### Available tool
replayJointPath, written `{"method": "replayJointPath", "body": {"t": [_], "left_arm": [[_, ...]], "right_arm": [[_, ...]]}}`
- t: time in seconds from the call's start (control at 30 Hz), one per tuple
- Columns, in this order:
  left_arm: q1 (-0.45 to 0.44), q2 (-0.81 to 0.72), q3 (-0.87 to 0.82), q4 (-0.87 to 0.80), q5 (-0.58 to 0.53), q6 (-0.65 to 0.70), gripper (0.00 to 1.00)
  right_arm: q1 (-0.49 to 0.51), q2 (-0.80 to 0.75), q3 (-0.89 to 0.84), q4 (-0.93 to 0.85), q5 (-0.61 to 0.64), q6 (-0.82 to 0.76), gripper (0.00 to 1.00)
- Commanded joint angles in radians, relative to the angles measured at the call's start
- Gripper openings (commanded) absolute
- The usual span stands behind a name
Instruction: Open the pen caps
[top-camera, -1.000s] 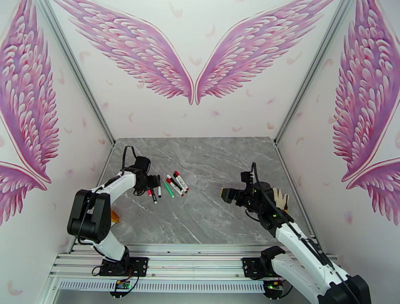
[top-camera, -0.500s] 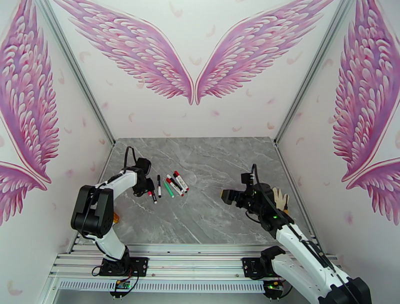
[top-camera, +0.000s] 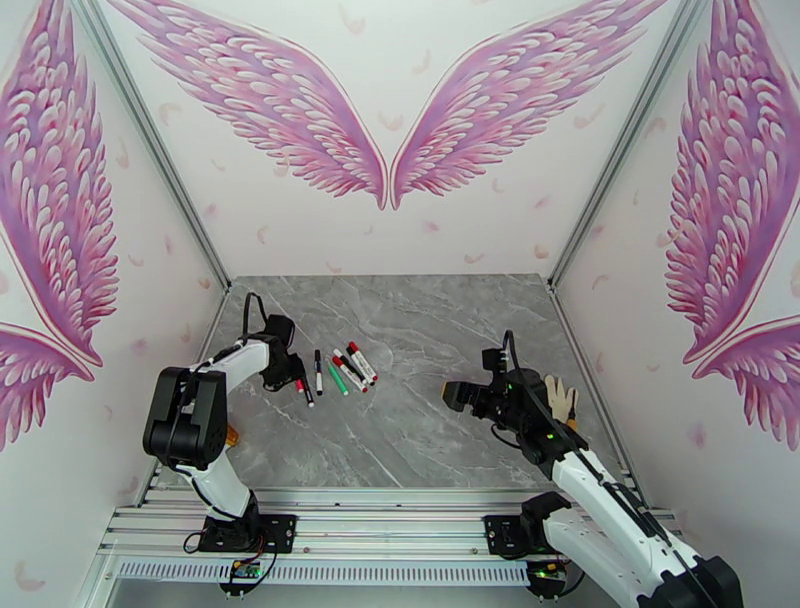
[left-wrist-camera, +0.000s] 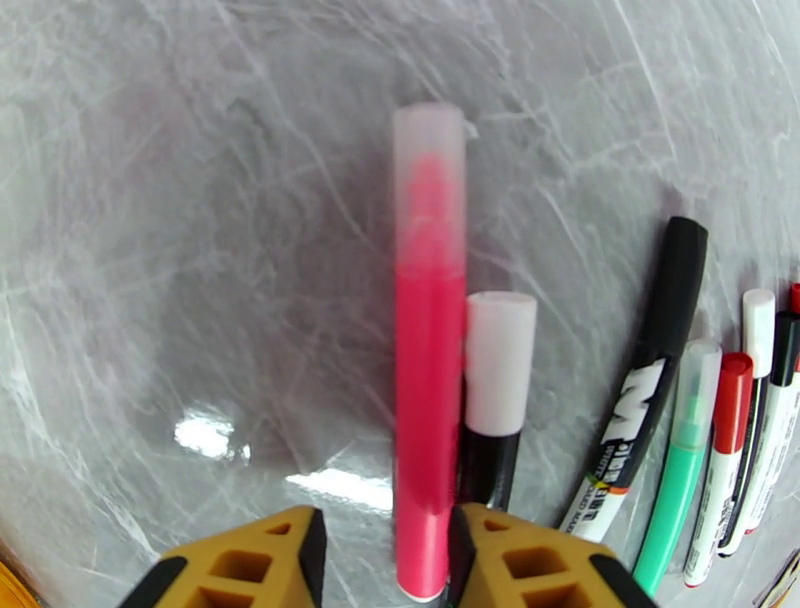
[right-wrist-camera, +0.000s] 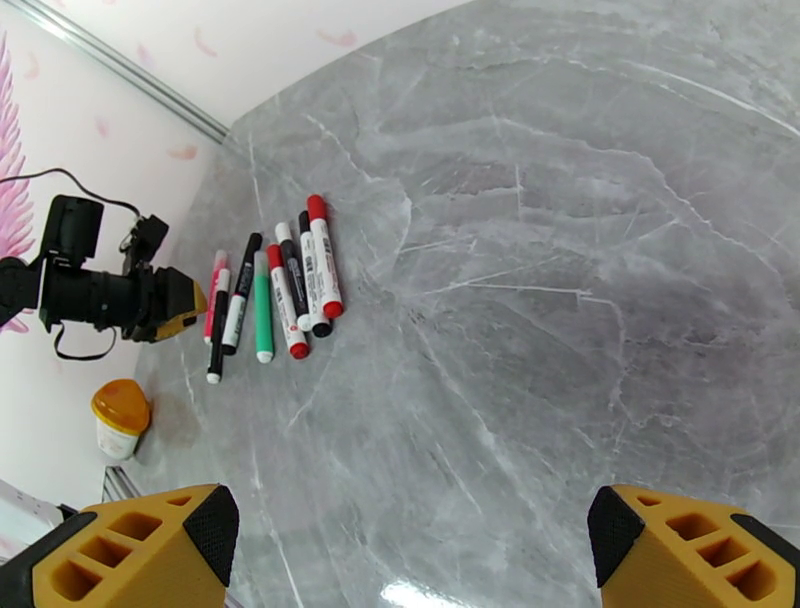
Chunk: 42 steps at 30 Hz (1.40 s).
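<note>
- At the left side of the table (top-camera: 450, 320), the pens (top-camera: 338, 372) lay in a loose row, roughly parallel and just beside one another; each one I could make out had its cap on, so no cap was judged opened yet.
- Nearest the left gripper (left-wrist-camera: 385, 560) was the pink pen (left-wrist-camera: 428, 400), flat on the marble; its clear cap (left-wrist-camera: 430, 170) pointed away from the wrist; a black pen (left-wrist-camera: 488, 465) with a white cap (left-wrist-camera: 500, 350) lay touching its side.
- The left gripper sat low, jaws apart, straddling the pink pen's tail end; one finger (left-wrist-camera: 535, 565) was close against the barrel, contact uncertain; the other finger (left-wrist-camera: 245, 565) stood clear of it; nothing was clamped.
- Judgement: taking the tail leaves the cap end free for the other arm to pull.
- The right gripper (right-wrist-camera: 410, 560) hung over bare table, well apart from the pens; fingers spread wide, empty; probably placed ready to come across for the cap.
- Risk: the touching black pen could be pinched along with the pink one on closing.
- A yellow-lidded pot (right-wrist-camera: 120, 415) stood by the table's left edge; not part of the task.
</note>
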Motion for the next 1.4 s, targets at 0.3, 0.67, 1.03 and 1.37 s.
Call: {"method": "replayJointPath", "body": {"t": [0.3,0.67,1.03,1.37], "left_arm": [[0.002,0.017,-0.005,0.002,0.000,0.017,0.35],[0.002,0.035,-0.020,0.032,0.038,0.034,0.35],[0.006,0.041,-0.017,-0.024,-0.040,0.041,0.30],[0.006,0.046,-0.014,0.009,0.011,0.069,0.29]], "right_arm": [[0.010,-0.010,-0.027,-0.005,0.001,0.026,0.99],[0.009,-0.022,-0.032,-0.007,0.000,0.029,0.99],[0.012,-0.016,-0.034,-0.006,-0.002,0.029,0.99],[0.014,0.004,-0.036,0.017,-0.009,0.033,0.99]]}}
